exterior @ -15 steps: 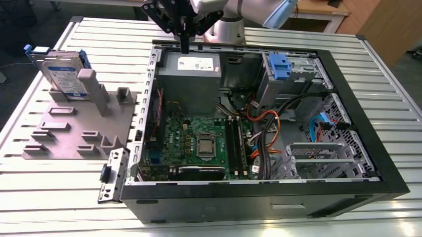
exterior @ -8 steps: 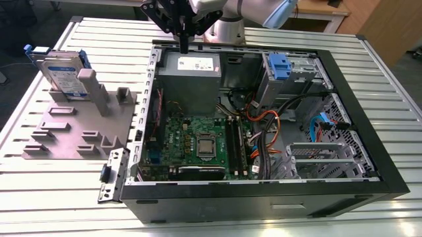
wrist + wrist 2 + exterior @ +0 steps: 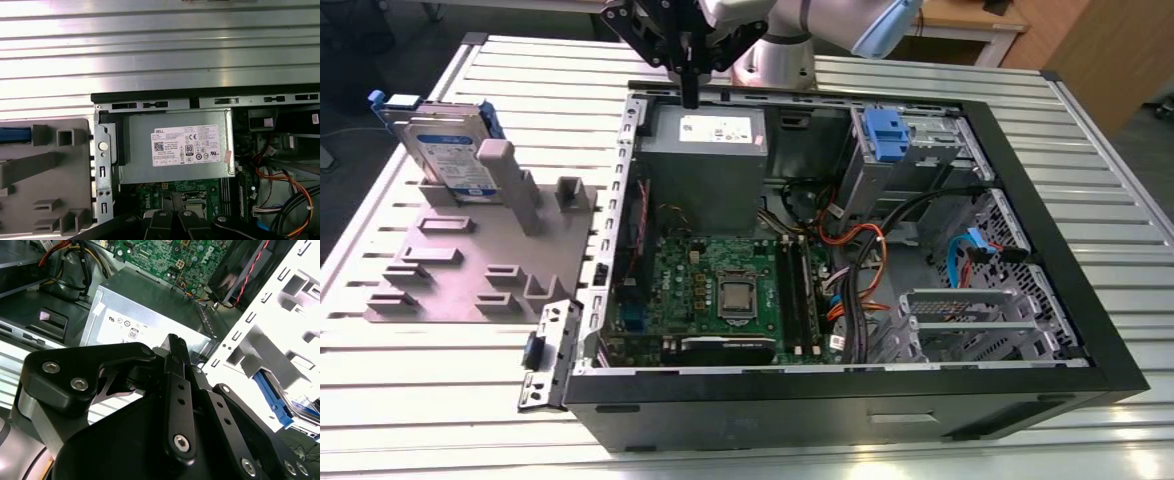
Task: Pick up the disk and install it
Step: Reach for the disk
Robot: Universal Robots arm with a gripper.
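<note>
In the exterior view, the disk (image 3: pixel 448 150) stood upright in a grey holder (image 3: pixel 467 268), well apart from the jaws. In the second wrist view, the jaws were pressed together, empty, over the power supply (image 3: pixel 145 325); we feared descending here would strike it.

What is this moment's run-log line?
gripper: jaws shut, empty, over power supply | disk: upright in grey fixture, outside case, untouched | install: not done
</note>
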